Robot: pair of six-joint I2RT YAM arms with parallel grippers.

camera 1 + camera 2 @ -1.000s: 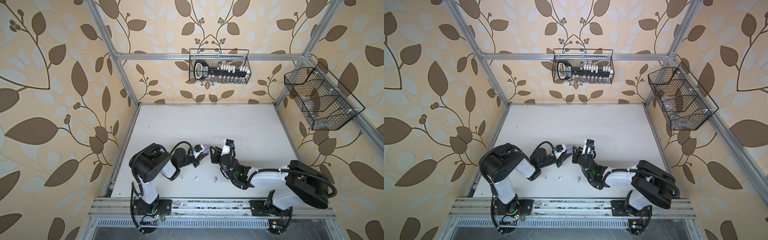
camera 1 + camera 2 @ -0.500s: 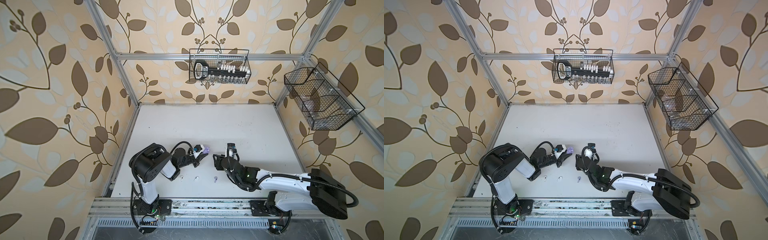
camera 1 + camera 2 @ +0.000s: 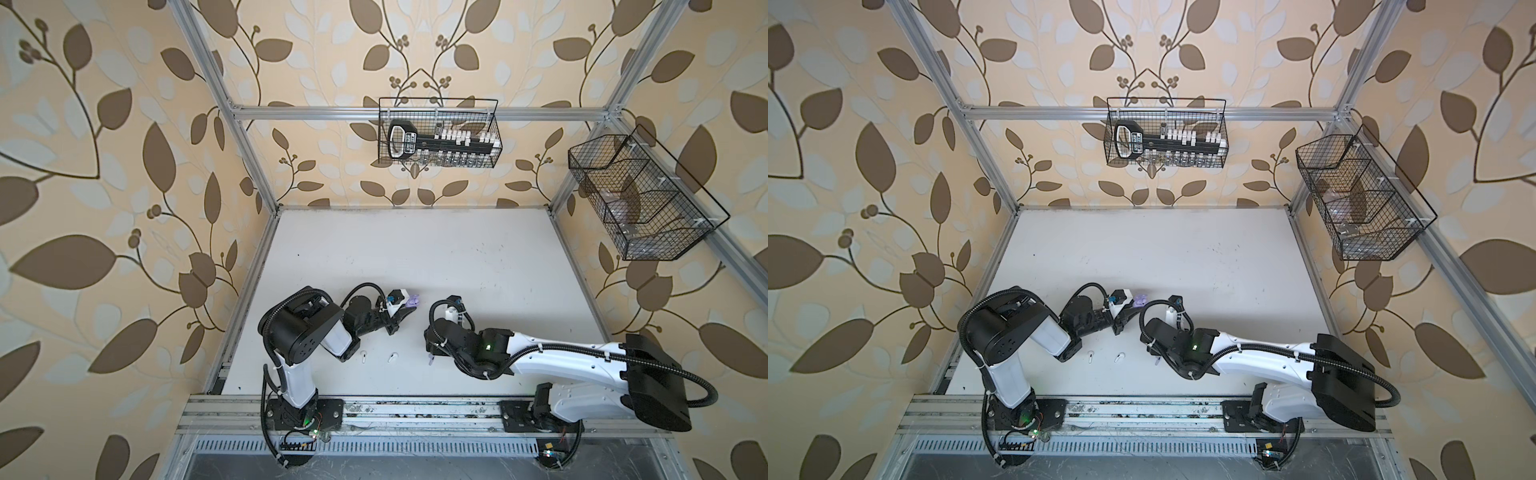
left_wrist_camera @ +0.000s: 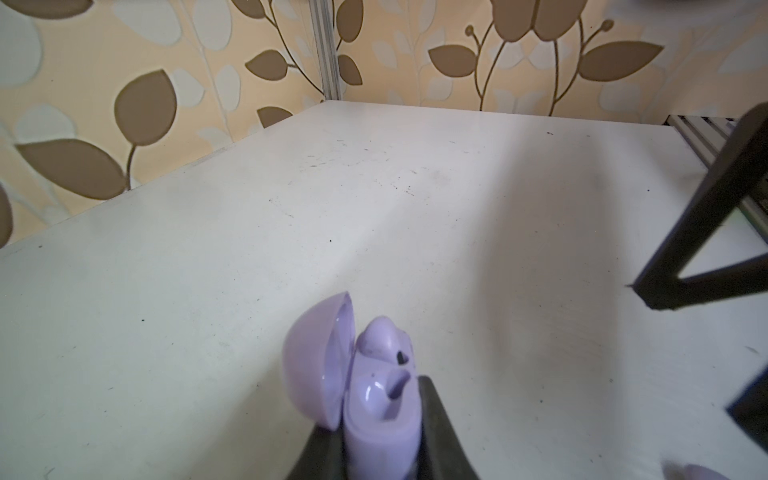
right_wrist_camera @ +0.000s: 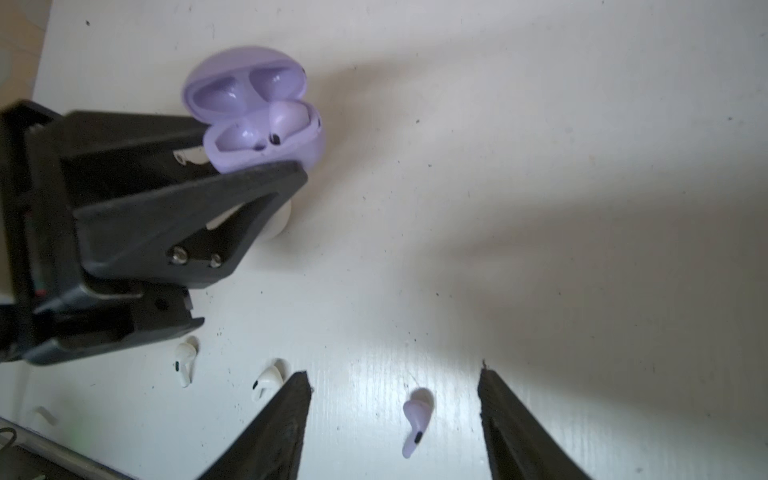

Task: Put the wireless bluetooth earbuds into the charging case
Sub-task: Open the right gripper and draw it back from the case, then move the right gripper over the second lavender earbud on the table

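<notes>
Now the right gripper (image 5: 395, 372), jaws apart, hangs over the lavender bud (image 5: 417, 419), stem lengthwise between them; left gripper (image 4: 380, 432) clamps the case (image 5: 249, 99).

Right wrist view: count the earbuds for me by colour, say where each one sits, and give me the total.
White earbuds: 2, both loose on the table
Lavender earbuds: 2, one loose on the table, one seated in the open lavender charging case
Total: 4 earbuds
</notes>
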